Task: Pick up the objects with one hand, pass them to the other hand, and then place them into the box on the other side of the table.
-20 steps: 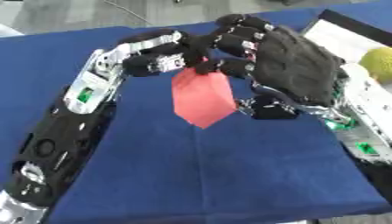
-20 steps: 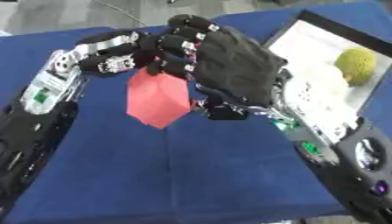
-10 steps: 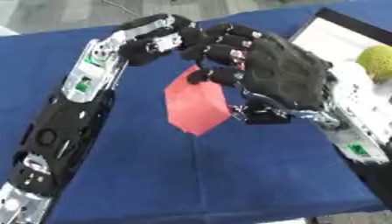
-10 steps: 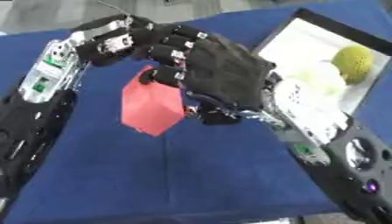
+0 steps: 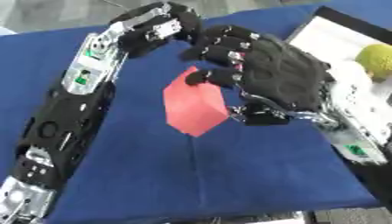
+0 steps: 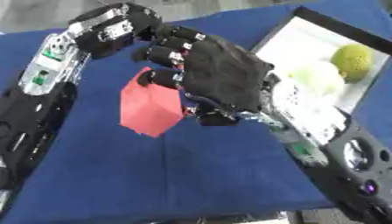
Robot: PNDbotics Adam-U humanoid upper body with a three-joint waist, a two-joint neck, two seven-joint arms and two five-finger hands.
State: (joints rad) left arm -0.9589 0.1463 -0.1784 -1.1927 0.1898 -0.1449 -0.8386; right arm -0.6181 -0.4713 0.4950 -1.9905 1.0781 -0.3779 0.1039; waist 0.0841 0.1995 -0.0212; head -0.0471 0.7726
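Cloth, deep blue, is covering the table (image 5: 253, 175) edge to edge. At nine o'clock the left arm is running up from the lower corner, and the left hand (image 5: 157, 28) is sitting at eleven o'clock, beside the other hand's knuckles; its fingers are tucked out of sight, so whether they are spread or curled cannot be told. At the centre a red block (image 5: 195, 107) is hanging tilted above the table, one corner pointing down. The right hand (image 5: 272, 81), gloved in black, is pinching it: curled fingers (image 5: 211, 76) are pressing on its top edge while the thumb is bearing against its right side, partly hidden by the palm. At two o'clock a white box (image 6: 306, 48) with a dark rim is lying cut off by the frame, holding a yellow-green ball (image 6: 354, 56) and a paler round thing (image 6: 318, 76), hard to make out.
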